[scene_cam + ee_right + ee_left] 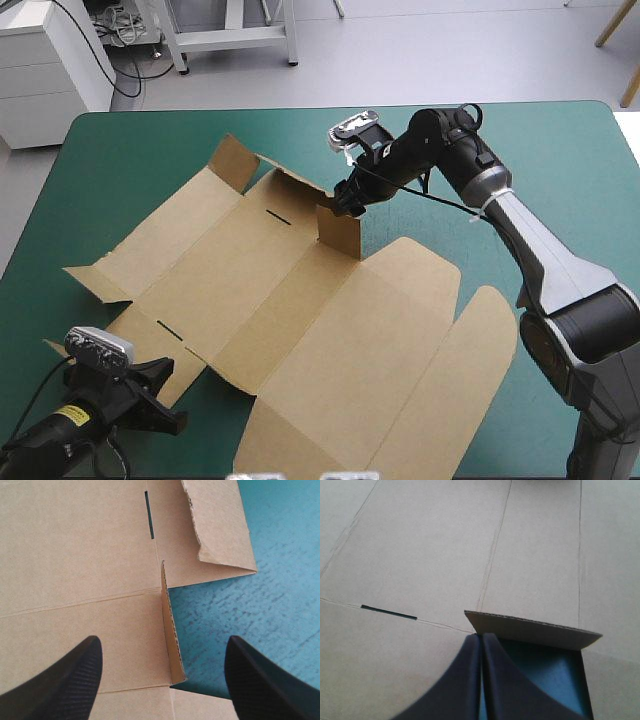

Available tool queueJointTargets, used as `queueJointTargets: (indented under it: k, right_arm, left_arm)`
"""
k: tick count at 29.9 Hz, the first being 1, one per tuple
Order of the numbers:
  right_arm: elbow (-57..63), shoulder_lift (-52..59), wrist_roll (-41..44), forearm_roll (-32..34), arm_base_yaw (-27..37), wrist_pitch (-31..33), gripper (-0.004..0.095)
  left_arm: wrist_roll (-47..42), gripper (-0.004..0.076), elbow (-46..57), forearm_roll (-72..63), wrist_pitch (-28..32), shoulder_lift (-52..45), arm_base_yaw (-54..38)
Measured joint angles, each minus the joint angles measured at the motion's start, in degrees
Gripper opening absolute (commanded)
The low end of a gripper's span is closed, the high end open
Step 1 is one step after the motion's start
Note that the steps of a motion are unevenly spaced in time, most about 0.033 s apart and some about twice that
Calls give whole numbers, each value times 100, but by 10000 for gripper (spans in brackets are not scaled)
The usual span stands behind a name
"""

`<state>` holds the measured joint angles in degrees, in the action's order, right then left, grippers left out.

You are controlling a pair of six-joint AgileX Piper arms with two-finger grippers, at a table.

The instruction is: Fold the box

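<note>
The brown box point(300, 300) lies as a mostly flat cut sheet across the middle of the table. One small flap point(340, 232) at its far edge stands upright. My right gripper point(345, 197) hovers over that flap, open. In the right wrist view the upright flap point(170, 630) stands between the gripper's point(162, 640) spread fingers without touching either. My left gripper point(162, 375) sits at the near left corner of the sheet, shut and empty. In the left wrist view its tips point(481, 636) meet just short of a slightly lifted flap point(535, 631); a thin slot point(389, 612) lies beside it.
Another flap point(232, 160) at the sheet's far left corner tilts up, and its torn-edged face point(220, 525) lies to the left of the right gripper. The rounded lid panels point(400, 380) reach toward the near edge. Bare teal-green cover point(560, 170) shows on the far right side.
</note>
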<state>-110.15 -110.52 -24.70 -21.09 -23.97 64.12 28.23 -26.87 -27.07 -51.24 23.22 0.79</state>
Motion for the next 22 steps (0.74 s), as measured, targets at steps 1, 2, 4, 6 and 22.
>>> queueJointTargets:
  k: [1,2,4,6,22]
  right_arm:
    - [-10,-32,-25,-14,0,0,646]
    - [-11,-74,-56,-19,0,30,646]
    - [-11,-210,-162,-26,0,110,646]
    - [-11,-384,-259,-26,0,134,646]
    - [-11,-1115,-535,-26,0,-121,586]
  left_arm:
    - [0,-8,15,0,35,0,0]
    - [0,-8,41,0,68,0,0]
    - [0,-8,99,0,184,0,0]
    - [0,-8,133,0,274,0,0]
    - [-12,-8,173,0,357,0,0]
